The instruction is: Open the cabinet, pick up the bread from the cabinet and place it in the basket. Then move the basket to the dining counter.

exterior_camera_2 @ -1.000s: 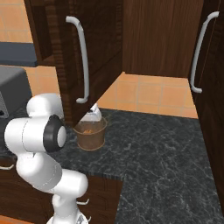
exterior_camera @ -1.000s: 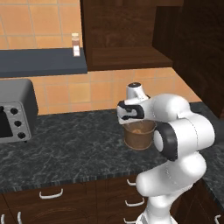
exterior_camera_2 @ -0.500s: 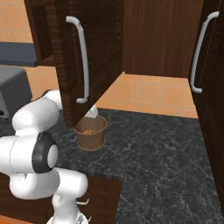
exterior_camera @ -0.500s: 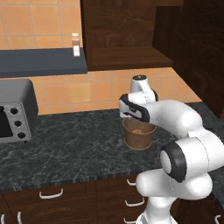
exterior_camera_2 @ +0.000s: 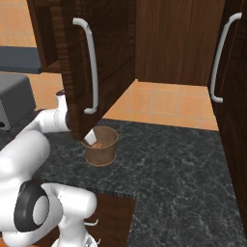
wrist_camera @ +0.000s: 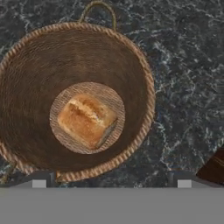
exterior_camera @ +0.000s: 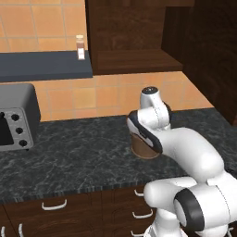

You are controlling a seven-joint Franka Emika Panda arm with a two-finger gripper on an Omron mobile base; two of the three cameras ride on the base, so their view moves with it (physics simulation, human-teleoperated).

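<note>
Kitchen scene, tan tiled backsplash [exterior_camera: 115, 95] behind a black speckled granite counter [exterior_camera: 78, 157] that runs across both base views. Dark brown wall cabinet [exterior_camera_2: 103, 53] hangs above, its door swung open toward the camera in the right base view, long silver bar handle [exterior_camera_2: 91, 65] vertical on it; open shelf of the cabinet visible in the left base view, bare wood. Second silver handle [exterior_camera_2: 219, 58] on the cabinet door at the right edge. White arm [exterior_camera: 185, 148] bends forward over the counter, wrist above the basket. Grey toaster oven [exterior_camera: 16, 118] sits on the counter far left, well apart from the basket. Dark shelf [exterior_camera: 44, 65] on the wall carries a small bottle [exterior_camera: 80, 47]. Low drawers with white curved handles [exterior_camera: 53, 203] below the counter edge.

Basket [wrist_camera: 74, 100] stands upright on the granite, under the open door edge, thin wire handle folded down at the rim. Bread [wrist_camera: 86, 119] lies flat on the basket's round bottom, centred, not touching the walls. Gripper [wrist_camera: 111, 183] is straight above the basket, looking down into it; fingertips [wrist_camera: 39, 181] wide apart at either side, released, grasping nothing.
</note>
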